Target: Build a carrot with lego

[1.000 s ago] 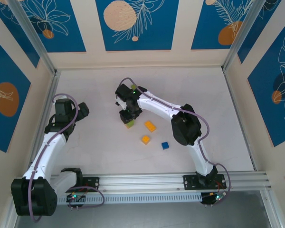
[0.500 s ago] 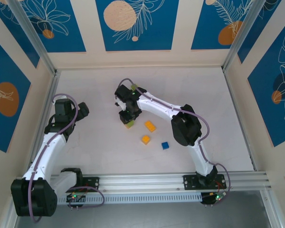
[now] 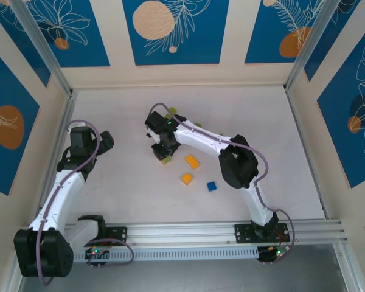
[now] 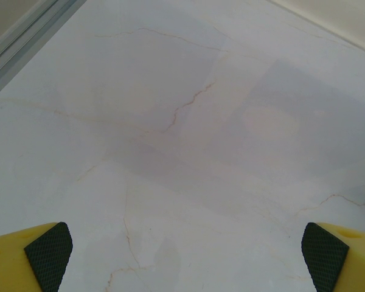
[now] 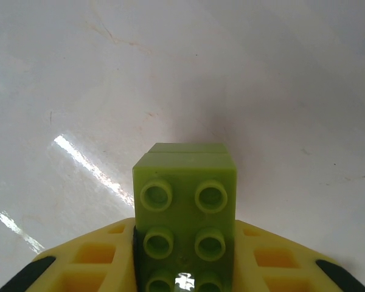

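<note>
My right gripper (image 5: 184, 267) is shut on a lime green lego brick (image 5: 185, 182), whose studs face the camera; a seam near its far end suggests two bricks stacked. From above, this gripper (image 3: 163, 151) sits mid-table with the green brick (image 3: 165, 160) at its tip, low over the table. Two orange lego bricks (image 3: 193, 161) (image 3: 186, 178) and a blue one (image 3: 211, 186) lie just to its right. Another lime green brick (image 3: 171, 111) lies behind the right arm. My left gripper (image 4: 185, 258) is open over bare table, far to the left (image 3: 104, 141).
Patterned blue walls and metal rails (image 3: 58, 73) enclose the pale marbled table (image 3: 261, 134). The mounting rail (image 3: 188, 231) for both arms runs along the near edge. There is open room on the right and at the back.
My right gripper has stayed in place with the green brick still in it. The left arm has stayed put.
</note>
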Available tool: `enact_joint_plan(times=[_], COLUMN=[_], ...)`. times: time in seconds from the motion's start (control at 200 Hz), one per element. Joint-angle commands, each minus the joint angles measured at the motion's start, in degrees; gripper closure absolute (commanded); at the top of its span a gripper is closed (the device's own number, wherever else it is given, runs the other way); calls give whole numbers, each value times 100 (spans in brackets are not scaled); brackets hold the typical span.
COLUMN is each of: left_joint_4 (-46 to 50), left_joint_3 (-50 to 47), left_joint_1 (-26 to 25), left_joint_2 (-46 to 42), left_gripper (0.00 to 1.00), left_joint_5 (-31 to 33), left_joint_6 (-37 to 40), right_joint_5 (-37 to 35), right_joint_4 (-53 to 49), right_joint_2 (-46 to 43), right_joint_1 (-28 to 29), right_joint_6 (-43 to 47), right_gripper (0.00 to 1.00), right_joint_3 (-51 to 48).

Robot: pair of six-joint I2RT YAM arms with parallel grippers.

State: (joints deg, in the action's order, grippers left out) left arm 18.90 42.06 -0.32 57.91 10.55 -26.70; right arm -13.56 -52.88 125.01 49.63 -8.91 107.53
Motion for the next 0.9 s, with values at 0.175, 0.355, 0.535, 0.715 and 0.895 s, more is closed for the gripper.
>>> enact_joint_plan(times=[0.175, 0.355, 0.535, 0.715, 0.895], left_joint_4=[-38, -28, -72, -40, -24], left_joint_3=[65, 60, 80, 83, 92], left_joint_1=[73, 76, 76, 76, 71], left_joint_2=[-87, -104, -30, -113, -88], left_gripper=[1, 1, 1, 1, 1], left_joint_5=[-31, -26, -79, -22, -26], left_joint_6=[-59, -60, -68, -64, -61], right_joint_5=[133, 181, 415, 459, 477], right_joint_4=[-760, -712, -486, -548, -512], right_joint_2=[608, 517, -58, -277, -252], right_joint_1=[132, 109, -27, -87, -120], right_joint_6=[98, 93, 170, 615, 899], right_gripper=[67, 68, 68, 67, 67], right_joint_3=[-711, -733, -612, -245, -85])
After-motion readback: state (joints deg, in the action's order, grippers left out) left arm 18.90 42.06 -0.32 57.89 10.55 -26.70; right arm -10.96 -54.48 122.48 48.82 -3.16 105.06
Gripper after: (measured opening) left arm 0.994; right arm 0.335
